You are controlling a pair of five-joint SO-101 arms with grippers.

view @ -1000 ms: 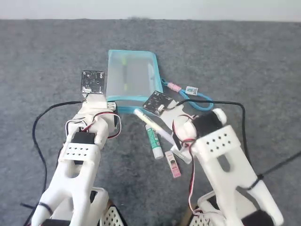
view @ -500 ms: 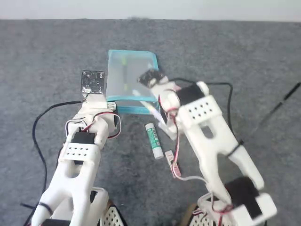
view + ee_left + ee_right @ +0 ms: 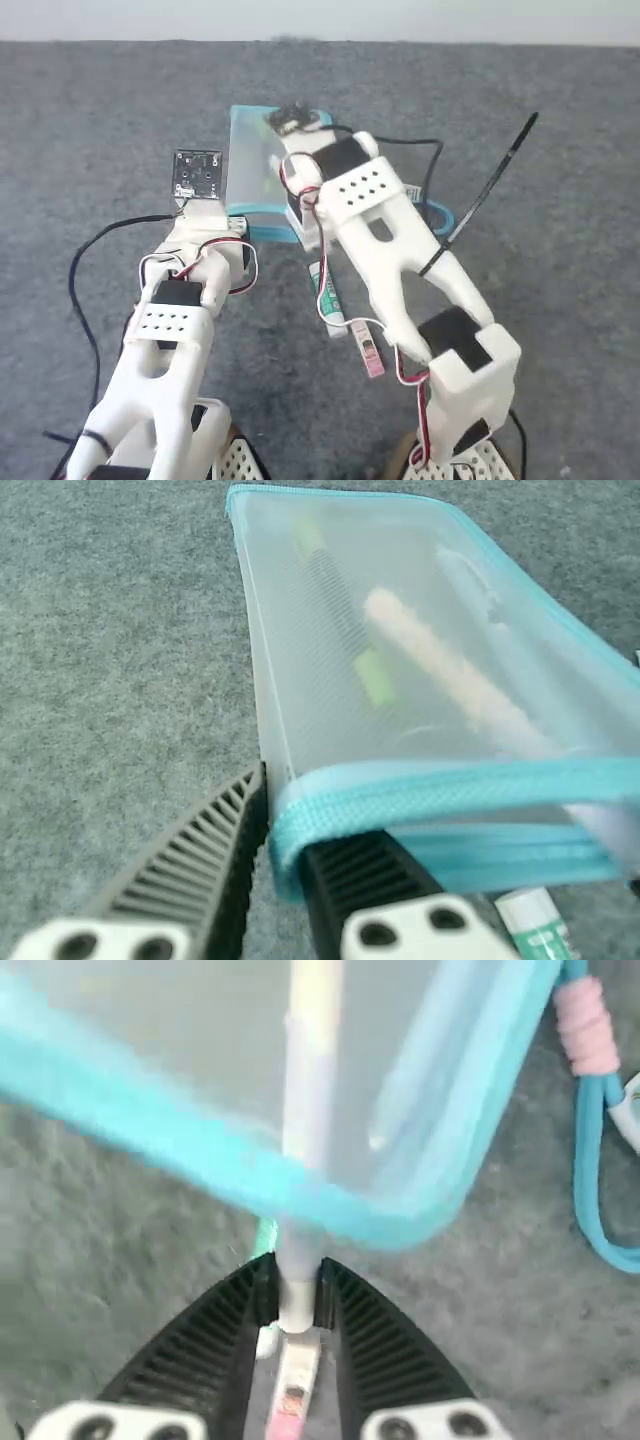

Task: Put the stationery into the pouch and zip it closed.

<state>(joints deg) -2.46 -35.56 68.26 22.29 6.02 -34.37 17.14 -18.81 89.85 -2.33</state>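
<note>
A translucent pouch (image 3: 255, 165) with teal edging lies at the table's far middle. My left gripper (image 3: 280, 800) is shut on the teal rim (image 3: 400, 795) at the pouch's near corner. Inside the pouch lie a green-and-black pen (image 3: 340, 610) and a white pen (image 3: 450, 670). My right gripper (image 3: 297, 1275) is shut on the white pen (image 3: 310, 1060), whose front half sits inside the pouch mouth (image 3: 200, 1160). The right arm (image 3: 365, 195) stretches over the pouch's near right side. A green-and-white glue stick (image 3: 325, 295) and a pink clip (image 3: 367, 350) lie on the carpet nearer to me.
A blue zipper strap (image 3: 590, 1160) with a pink bead (image 3: 582, 1010) trails off the pouch's right side. Black cables (image 3: 490, 180) loop beside the right arm. Grey carpet (image 3: 540, 100) spreads around, with free room at far left and far right.
The right arm swung from beside the glue stick and clip up and left to the pouch, carrying the white pen into its mouth. The left arm held still.
</note>
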